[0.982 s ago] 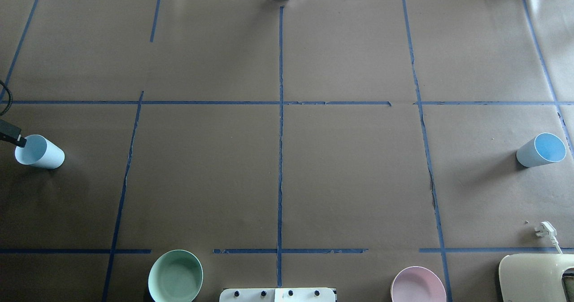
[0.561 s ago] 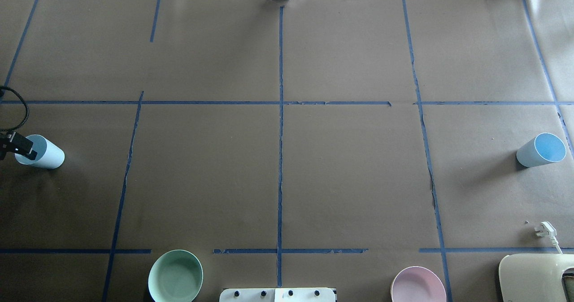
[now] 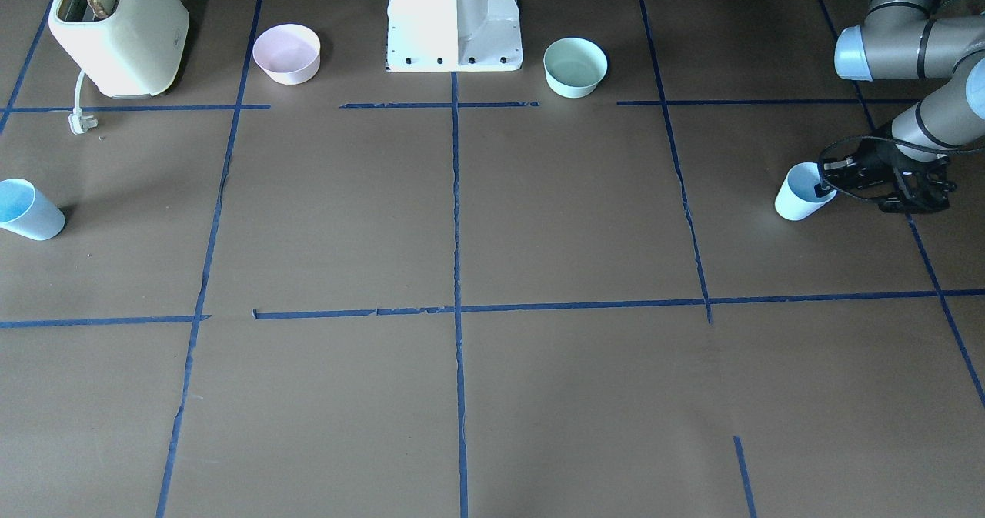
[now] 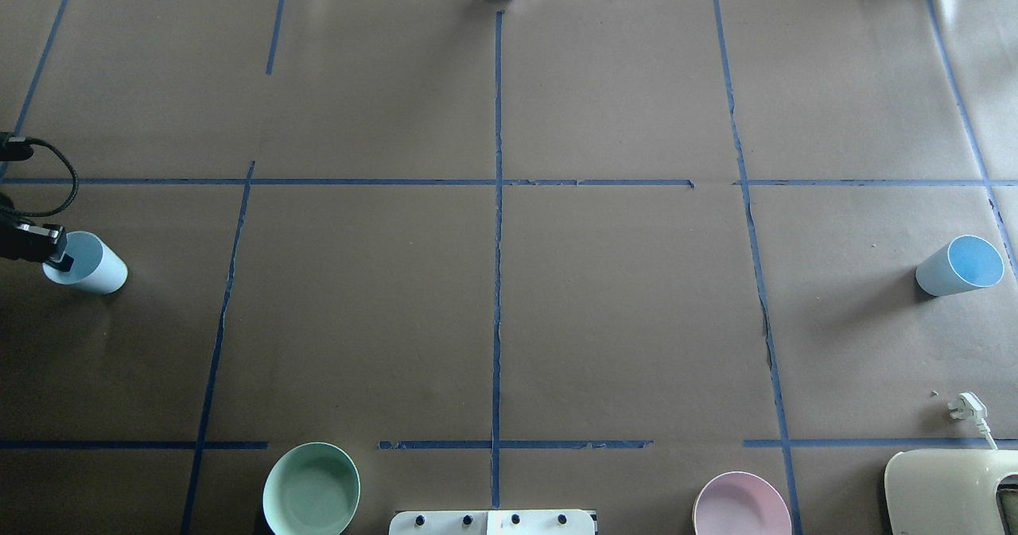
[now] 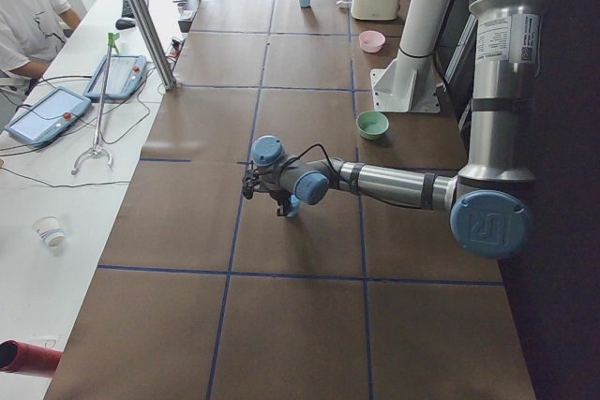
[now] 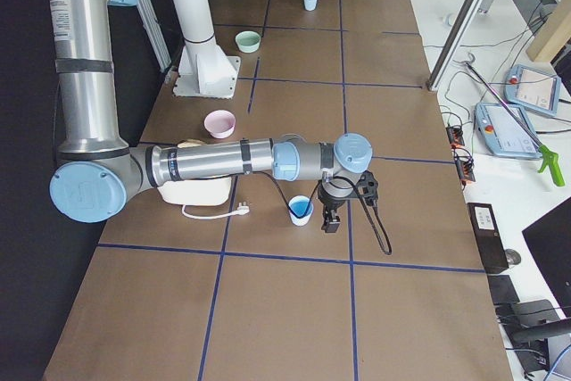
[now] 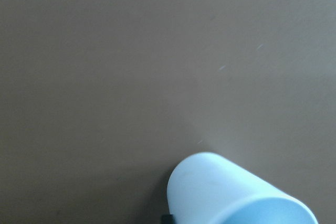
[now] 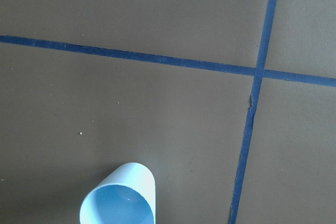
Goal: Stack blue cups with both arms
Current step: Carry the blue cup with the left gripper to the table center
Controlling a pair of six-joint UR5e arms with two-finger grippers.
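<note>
We are inspecting a robotics laboratory, not a domestic room. We are recording two industrial jointed arms, the left arm (image 5: 394, 182) and the right arm (image 6: 214, 160), reaching over a table (image 4: 620, 320) that is wearing brown paper gridded with blue tape (image 4: 497, 281). A white pedestal (image 3: 454, 18) is standing at its edge. A white side bench (image 5: 37, 259) is carrying teach pendants (image 5: 47, 114), an operator (image 5: 28, 16) is sitting there, and an aluminium post (image 5: 141, 16) is rising beside it

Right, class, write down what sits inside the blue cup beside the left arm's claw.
One black finger of the left claw dips inside the blue cup, by its rim. The finger hides part of the inside; the rest looks empty.
</note>
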